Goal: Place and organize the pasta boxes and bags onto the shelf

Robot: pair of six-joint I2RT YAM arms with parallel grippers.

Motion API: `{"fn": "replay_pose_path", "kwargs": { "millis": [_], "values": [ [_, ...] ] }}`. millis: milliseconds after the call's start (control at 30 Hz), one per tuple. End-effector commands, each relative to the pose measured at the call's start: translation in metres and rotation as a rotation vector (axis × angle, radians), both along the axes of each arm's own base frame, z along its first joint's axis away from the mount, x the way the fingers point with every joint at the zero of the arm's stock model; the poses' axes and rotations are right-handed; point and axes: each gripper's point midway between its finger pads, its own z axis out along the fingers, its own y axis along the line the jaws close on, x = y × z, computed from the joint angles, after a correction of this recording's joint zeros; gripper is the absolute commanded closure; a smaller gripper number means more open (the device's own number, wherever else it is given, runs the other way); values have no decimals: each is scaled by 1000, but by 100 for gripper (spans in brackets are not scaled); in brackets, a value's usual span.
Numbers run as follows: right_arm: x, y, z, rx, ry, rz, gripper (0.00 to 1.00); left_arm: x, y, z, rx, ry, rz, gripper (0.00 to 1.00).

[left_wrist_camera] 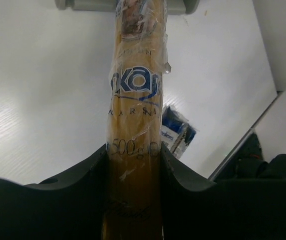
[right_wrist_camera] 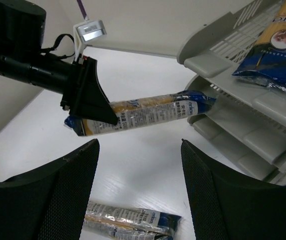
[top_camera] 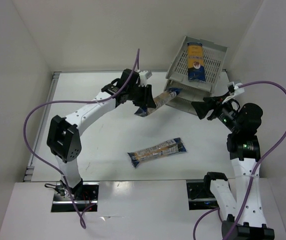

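Observation:
My left gripper [top_camera: 144, 96] is shut on a spaghetti packet [top_camera: 161, 99] and holds it in the air, its far end poking into the middle tier of the grey shelf [top_camera: 218, 55]. In the left wrist view the packet [left_wrist_camera: 135, 115] runs up between my fingers [left_wrist_camera: 87, 175]. The right wrist view shows the held packet [right_wrist_camera: 148, 114] reaching the shelf [right_wrist_camera: 218, 107]. A second packet [top_camera: 195, 61] lies in the top tier. A third packet [top_camera: 158, 151] lies flat on the table. My right gripper [top_camera: 199, 107] is open and empty beside the shelf's front.
White walls close in the table on the left, back and right. The shelf stands tilted at the back right corner. The loose packet also shows low in the right wrist view [right_wrist_camera: 130, 224]. Purple cables loop off both arms.

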Motion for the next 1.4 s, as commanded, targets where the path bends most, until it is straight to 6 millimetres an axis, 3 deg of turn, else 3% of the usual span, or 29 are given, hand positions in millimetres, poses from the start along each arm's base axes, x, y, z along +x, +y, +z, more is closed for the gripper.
{"fn": "replay_pose_path", "kwargs": {
  "millis": [0,67,100,267,333,433,467,667,733,967,1000,1133,1267,1367],
  "values": [
    [2,-4,23,-33,-104,-23,29,17,-42,92,-266,-168,-27,100],
    [1,-5,28,-54,-126,-23,29,21,-48,91,-286,-161,-39,100],
    [1,-5,28,-54,-126,-23,29,22,-50,100,-308,-174,-35,100],
    [3,-6,26,-72,-138,-24,29,31,-64,95,-349,-130,-43,100],
    [5,-6,24,-79,-133,-23,29,31,-68,112,-392,-134,-51,100],
    [6,-7,26,-89,-148,-24,29,37,-75,116,-418,-124,-51,100],
    [9,-8,23,-88,-137,-33,29,42,-77,106,-411,-99,-31,100],
    [20,-19,17,-95,-120,-94,29,64,-94,89,-447,-61,31,100],
    [24,-21,14,-103,-113,-104,29,67,-105,99,-495,-57,34,100],
    [27,-23,5,-132,-83,-101,29,76,-133,78,-554,57,109,100],
    [28,-23,5,-141,-88,-101,29,80,-133,89,-574,45,129,100],
    [28,-20,2,-149,-85,-77,29,84,-143,89,-623,119,181,100],
    [30,-17,-2,-147,-78,-54,29,76,-155,80,-635,199,232,91],
    [34,-18,-7,-145,-60,-52,29,91,-152,65,-633,220,331,79]
  ]
}}
